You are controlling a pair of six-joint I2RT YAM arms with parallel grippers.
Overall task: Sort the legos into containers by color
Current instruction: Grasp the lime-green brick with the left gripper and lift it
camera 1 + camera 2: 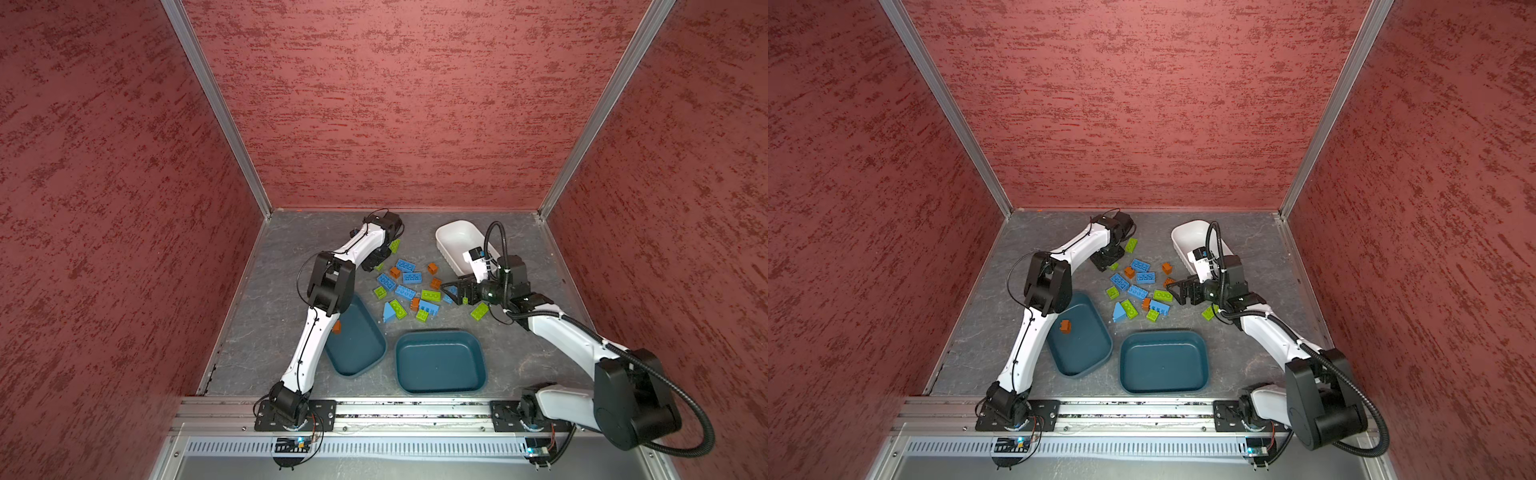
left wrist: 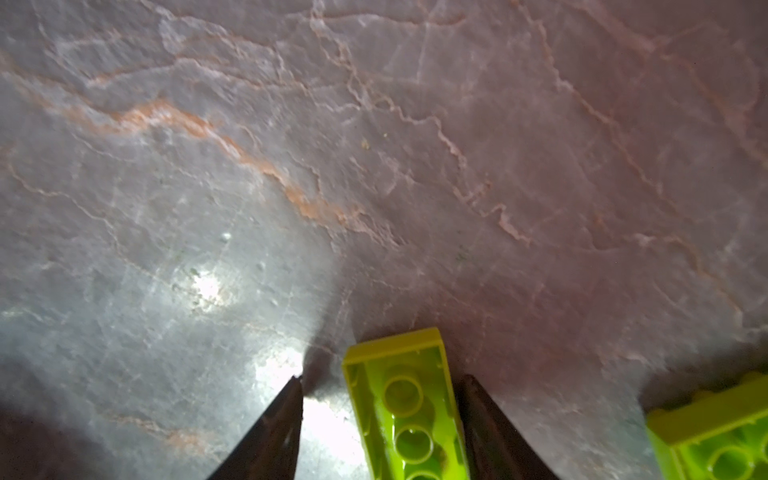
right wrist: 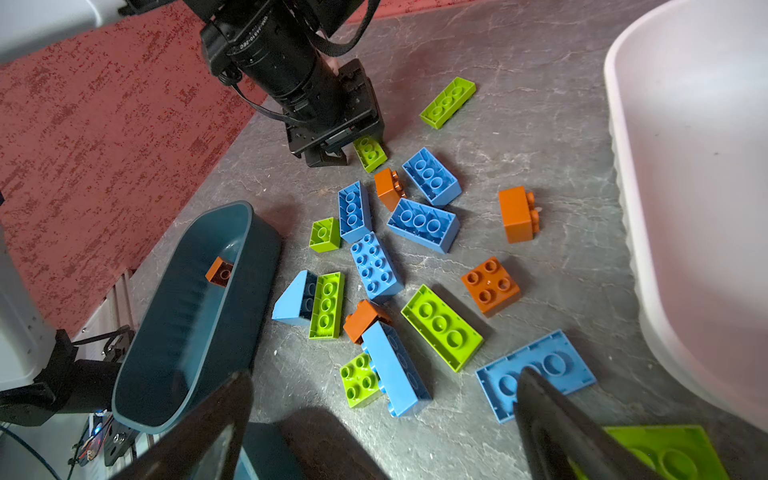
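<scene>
Legos (image 1: 409,291): lime, blue and orange-brown bricks lie scattered on the grey table (image 1: 257,332), between the two arms.
Left gripper (image 2: 382,379): jaws partly open, straddling a lime brick (image 2: 403,407) at the far edge of the scatter.
Lime brick: hollow side up on the table; one finger touches it, the other stands apart, so no grip.
Right gripper (image 1: 454,293): jaws spread wide, holding nothing, above bricks near the white tub (image 1: 451,239).
Left teal tub (image 1: 1084,353): holds one orange-brown brick (image 1: 1065,327).
Second teal tub (image 1: 440,361): just beside the first, on the near side of the scatter.
</scene>
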